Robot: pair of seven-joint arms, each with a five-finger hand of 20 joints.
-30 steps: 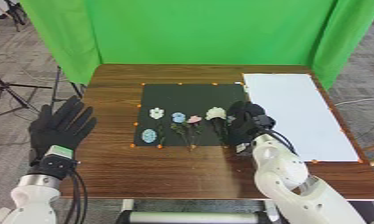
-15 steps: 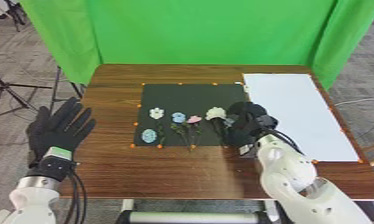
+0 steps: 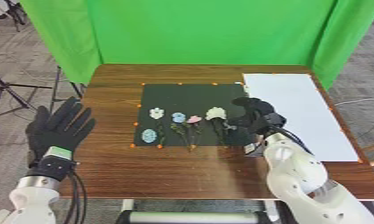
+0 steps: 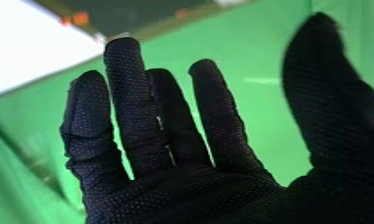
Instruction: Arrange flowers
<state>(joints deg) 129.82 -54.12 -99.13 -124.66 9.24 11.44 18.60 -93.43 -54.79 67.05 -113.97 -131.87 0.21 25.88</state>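
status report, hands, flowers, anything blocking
Left hand open, left of dark mat. Right hand open, at mat's right edge. Flowers lying on mat. No obstruction seen.

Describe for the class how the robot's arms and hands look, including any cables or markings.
The left arm and right arm have smooth, rounded white casings with black cables. The left hand wears a black fabric glove, with a green-and-white label near its wrist. The right hand wears a black glove with tiny pale dots.
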